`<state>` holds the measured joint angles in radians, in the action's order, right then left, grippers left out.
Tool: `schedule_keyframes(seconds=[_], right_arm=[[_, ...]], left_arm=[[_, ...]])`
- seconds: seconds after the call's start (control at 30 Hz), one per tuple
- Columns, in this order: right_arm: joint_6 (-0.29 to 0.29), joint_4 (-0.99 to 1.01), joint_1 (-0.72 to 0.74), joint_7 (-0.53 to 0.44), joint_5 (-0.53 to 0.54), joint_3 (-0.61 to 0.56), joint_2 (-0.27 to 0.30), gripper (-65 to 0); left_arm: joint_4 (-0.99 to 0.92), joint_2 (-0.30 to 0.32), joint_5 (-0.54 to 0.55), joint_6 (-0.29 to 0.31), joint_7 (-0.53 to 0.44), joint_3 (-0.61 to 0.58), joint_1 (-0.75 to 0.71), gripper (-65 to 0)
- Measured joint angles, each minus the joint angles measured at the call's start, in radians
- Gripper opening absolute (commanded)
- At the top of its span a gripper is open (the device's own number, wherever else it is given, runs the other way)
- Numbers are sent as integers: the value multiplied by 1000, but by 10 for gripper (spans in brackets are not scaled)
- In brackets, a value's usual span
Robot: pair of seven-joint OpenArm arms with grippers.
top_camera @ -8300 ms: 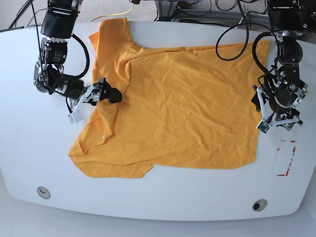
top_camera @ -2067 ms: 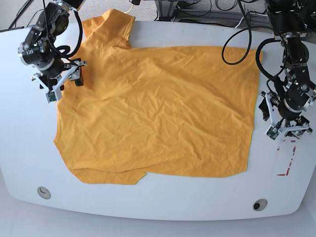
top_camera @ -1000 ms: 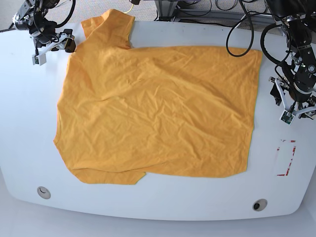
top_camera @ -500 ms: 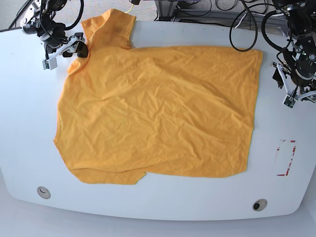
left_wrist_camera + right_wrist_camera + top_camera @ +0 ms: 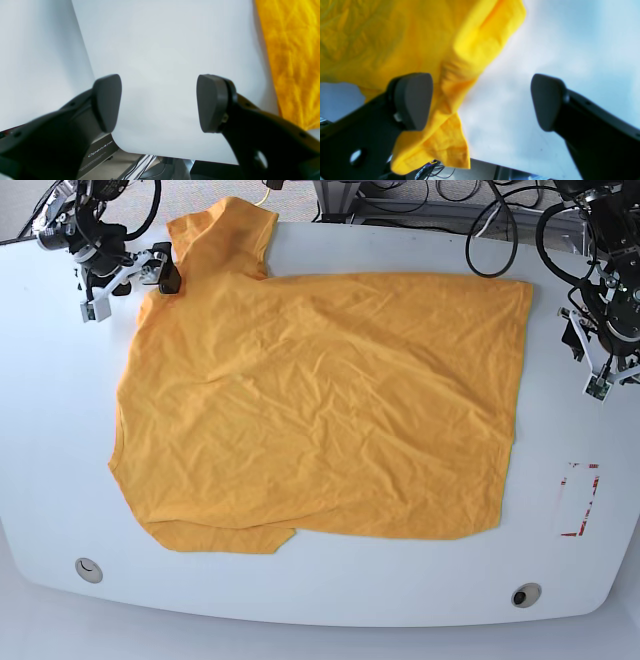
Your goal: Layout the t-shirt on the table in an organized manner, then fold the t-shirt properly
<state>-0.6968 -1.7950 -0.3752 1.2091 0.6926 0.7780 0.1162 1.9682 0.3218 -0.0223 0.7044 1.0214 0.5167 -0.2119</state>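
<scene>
The t-shirt lies spread nearly flat across the middle of the white surface, wrinkled, one sleeve bunched at its far corner; folding is not begun. The right hand hangs open just beside that sleeve, gripping nothing. The left hand stands open and empty beside the shirt's opposite edge.

Only one bit of writing is showing up anywhere — "OpenArm" in white letters on a dark panel down in the left wrist view, just below the table edge. Nothing readable is turning up on the shirt or the tabletop.
</scene>
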Motion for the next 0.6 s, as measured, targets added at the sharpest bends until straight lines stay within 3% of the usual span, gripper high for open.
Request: schedule_keyframes(seconds=[0.2,0.6], right_arm=[[0,-7,-3,-1,7,-7,-15,-67],[0,-11,-48,-16,13,-10,-71,-73]], left_arm=[[0,0,0,0,0,0,2,-218],[0,0,1,0,0,0,1,-218]])
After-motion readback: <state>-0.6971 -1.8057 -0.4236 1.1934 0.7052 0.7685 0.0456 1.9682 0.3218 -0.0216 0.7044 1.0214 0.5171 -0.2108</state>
